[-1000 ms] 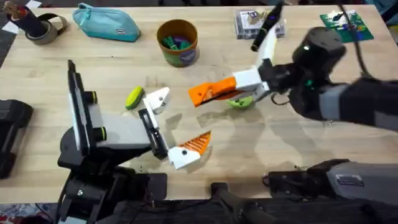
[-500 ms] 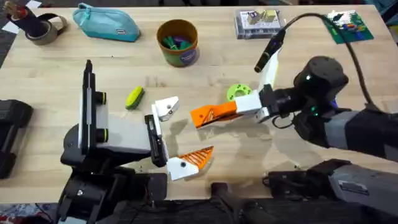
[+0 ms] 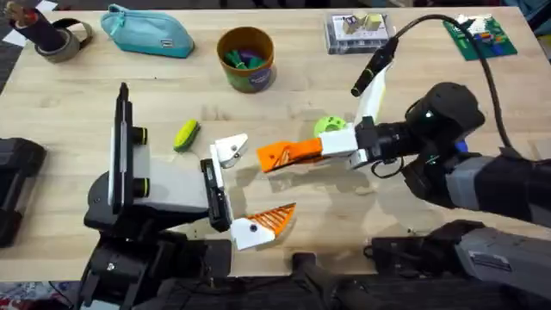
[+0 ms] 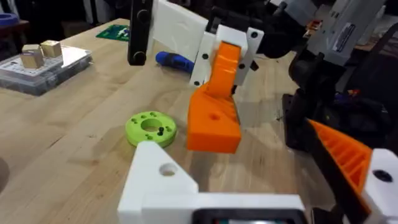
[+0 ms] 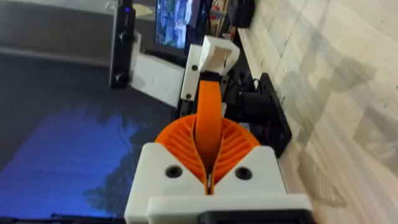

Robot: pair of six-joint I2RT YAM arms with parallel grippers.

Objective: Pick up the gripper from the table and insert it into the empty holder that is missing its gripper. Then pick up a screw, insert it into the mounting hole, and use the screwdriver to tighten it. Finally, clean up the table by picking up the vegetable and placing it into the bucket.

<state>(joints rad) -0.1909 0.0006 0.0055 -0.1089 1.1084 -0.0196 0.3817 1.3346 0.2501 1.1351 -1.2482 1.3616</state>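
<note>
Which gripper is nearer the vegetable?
Left. The left gripper sits just beside the vegetable, its empty holder close by; the right gripper, shut on the orange finger, is farther across the table.

no lettering can be read anywhere (labels too blurred).

A pale wooden table (image 3: 284, 112) with visible grain spreads under soft, even light that throws faint shadows across its boards, its far edge meeting a dim, dark room, while in the right wrist view a lit blue screen (image 5: 174, 25) glows beyond the jaws.
</note>
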